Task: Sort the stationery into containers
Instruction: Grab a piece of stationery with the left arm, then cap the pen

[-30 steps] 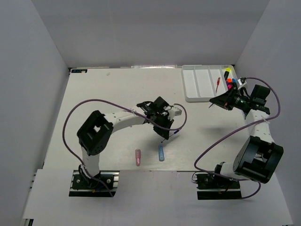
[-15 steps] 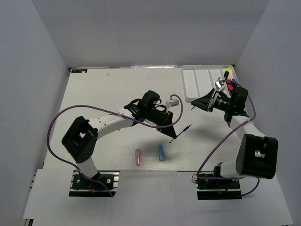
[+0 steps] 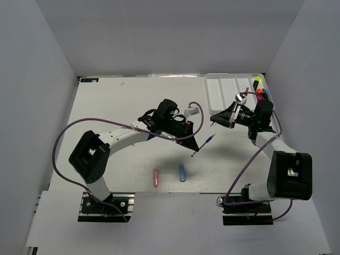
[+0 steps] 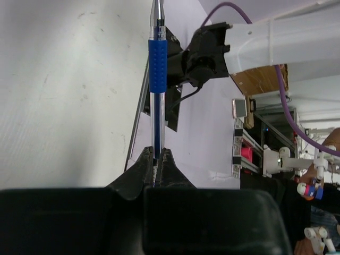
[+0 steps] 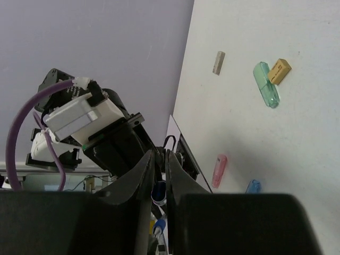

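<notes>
Compared with half a second ago, the left tool has carried the thin clear-barrelled pen with a ribbed blue rubber grip slightly farther from the near edge. The right tool has come left off the white rectangular plastic tray toward it. The pen is held clear of the flat white desk, right of centre, pinched near its back end by the left tool. Its long axis runs diagonally, with the metal writing tip toward the right tool. The right tool's fingers stand almost together with a thin slit between them; whether anything sits there, I cannot tell. A smooth pink capsule-shaped piece and a blue capsule-shaped piece lie near the front edge.
</notes>
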You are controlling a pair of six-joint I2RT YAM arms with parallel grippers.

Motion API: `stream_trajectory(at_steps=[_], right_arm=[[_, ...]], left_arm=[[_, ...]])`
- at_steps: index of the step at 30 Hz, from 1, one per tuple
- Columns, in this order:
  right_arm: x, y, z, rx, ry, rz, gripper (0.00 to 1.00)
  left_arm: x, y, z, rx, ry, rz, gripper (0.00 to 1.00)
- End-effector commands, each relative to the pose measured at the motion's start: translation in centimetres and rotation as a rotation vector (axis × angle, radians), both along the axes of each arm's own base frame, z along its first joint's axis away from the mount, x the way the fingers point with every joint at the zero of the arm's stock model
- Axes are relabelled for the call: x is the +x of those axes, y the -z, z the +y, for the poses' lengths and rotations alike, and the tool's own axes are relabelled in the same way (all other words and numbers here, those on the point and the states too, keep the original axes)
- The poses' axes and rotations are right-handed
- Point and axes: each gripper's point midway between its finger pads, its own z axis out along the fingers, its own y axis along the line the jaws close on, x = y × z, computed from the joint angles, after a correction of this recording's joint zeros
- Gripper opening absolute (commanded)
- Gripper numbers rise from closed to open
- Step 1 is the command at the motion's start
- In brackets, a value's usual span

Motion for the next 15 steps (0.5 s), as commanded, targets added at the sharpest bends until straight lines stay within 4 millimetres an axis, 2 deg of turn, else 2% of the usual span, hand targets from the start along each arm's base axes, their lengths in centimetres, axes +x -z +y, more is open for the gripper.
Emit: stream_trajectory(at_steps=[1, 11, 15], right_arm=[[-0.1, -0.1, 0.1, 0.006, 0.006, 0.002, 0.00], [-0.2, 0.0, 0.3, -0.018, 0.004, -0.016, 0.00], [0.7, 0.5, 0.0, -0.080, 0.072, -0.009, 0.00]], left_arm=[[1.1, -1.0, 0.8, -0.002, -0.059, -0.017, 0.00], [2.9, -0.1, 1.8, 0.015, -0.125, 0.044, 0.00], [3.1, -0.2, 1.9, 0.006, -0.121, 0.051, 0.00]])
